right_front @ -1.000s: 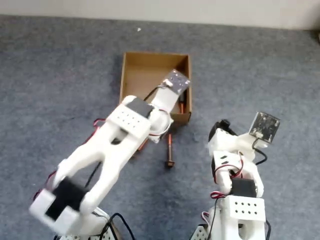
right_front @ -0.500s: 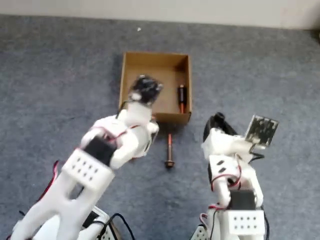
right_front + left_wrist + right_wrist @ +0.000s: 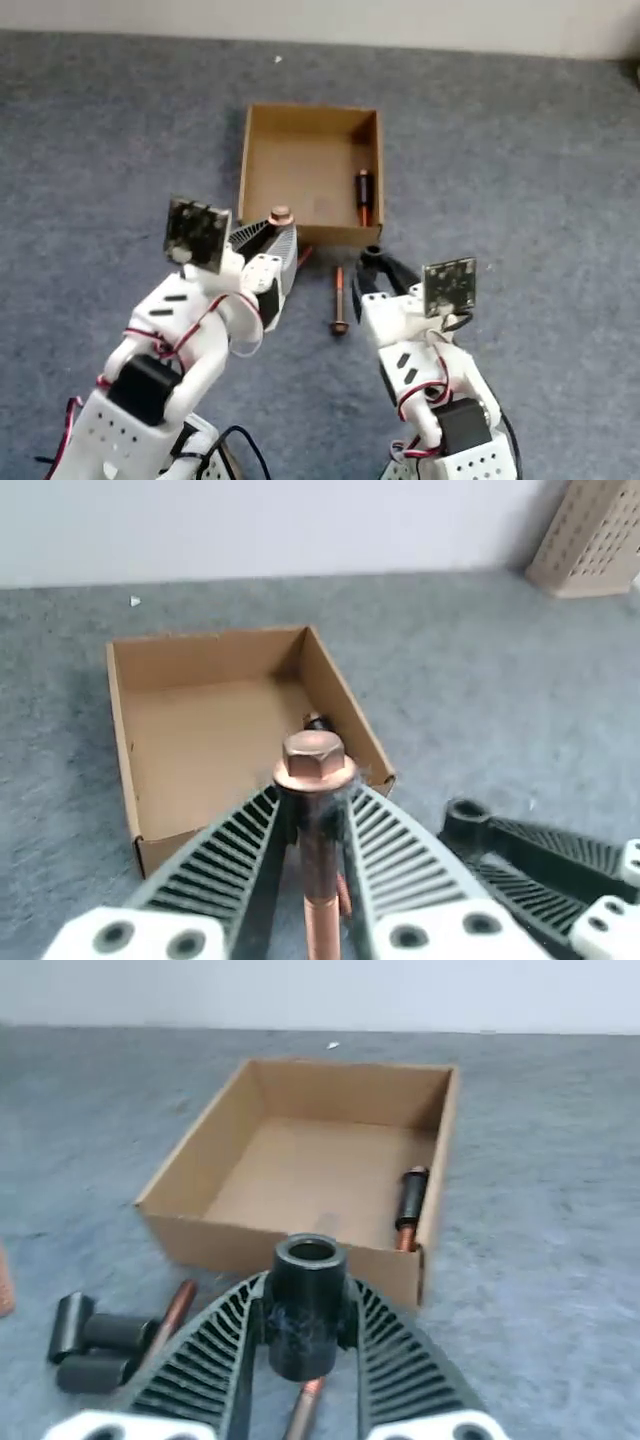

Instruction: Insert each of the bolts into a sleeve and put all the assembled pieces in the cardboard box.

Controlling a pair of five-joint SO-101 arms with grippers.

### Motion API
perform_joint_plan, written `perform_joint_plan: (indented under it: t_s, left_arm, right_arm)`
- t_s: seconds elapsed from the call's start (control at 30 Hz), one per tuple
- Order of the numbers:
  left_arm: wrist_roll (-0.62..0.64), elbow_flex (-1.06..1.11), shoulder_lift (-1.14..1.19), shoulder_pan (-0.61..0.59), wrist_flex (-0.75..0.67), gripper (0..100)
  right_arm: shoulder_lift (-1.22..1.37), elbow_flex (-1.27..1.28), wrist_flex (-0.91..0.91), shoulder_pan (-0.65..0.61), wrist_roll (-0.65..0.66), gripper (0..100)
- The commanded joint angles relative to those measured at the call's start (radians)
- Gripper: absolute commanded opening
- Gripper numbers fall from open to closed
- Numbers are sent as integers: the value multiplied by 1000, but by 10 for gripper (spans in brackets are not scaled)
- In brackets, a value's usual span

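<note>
My left gripper [image 3: 278,228] is shut on a copper bolt [image 3: 281,214], held head-up just in front of the cardboard box [image 3: 246,150]. In the left wrist view the bolt [image 3: 315,762] stands between the fingers of my left gripper [image 3: 315,795], with the box [image 3: 118,705] beyond. My right gripper [image 3: 375,262] is shut on a black sleeve [image 3: 373,253] near the box's front right corner. The sleeve [image 3: 308,1300] stands upright, bore up, in my right gripper [image 3: 308,1312]. One assembled piece [image 3: 363,195] lies inside the box along its right wall. A loose bolt [image 3: 339,300] lies on the carpet between the arms.
Loose black sleeves [image 3: 92,1345] and another bolt [image 3: 176,1305] lie on the grey carpet [image 3: 520,150] in front of the box, beside my left arm. A perforated tan object [image 3: 590,530] stands at the back right.
The left arm has drawn back from over the box to the near side, and a bolt now shows upright in its gripper. The right arm has swung left toward the loose bolt.
</note>
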Motion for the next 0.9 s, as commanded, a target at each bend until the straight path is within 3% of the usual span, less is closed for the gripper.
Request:
perform_joint_plan:
  t_s: [0.0,0.17,0.3,0.6,0.87]
  left_arm:
    - [26,5,-81,2,-34,5]
    - [190,68,-170,2,-78,5]
    - [198,160,-243,2,-161,5]
    - [204,392,-412,28,-397,5]
    - [199,429,-463,105,-411,5]
  right_arm:
    - [-18,-13,2,-64,43,4]
    - [-18,71,-22,-186,230,4]
    - [-18,153,-137,-225,288,4]
    - [-18,183,-196,-226,316,4]
    - [-18,183,-196,-226,319,4]
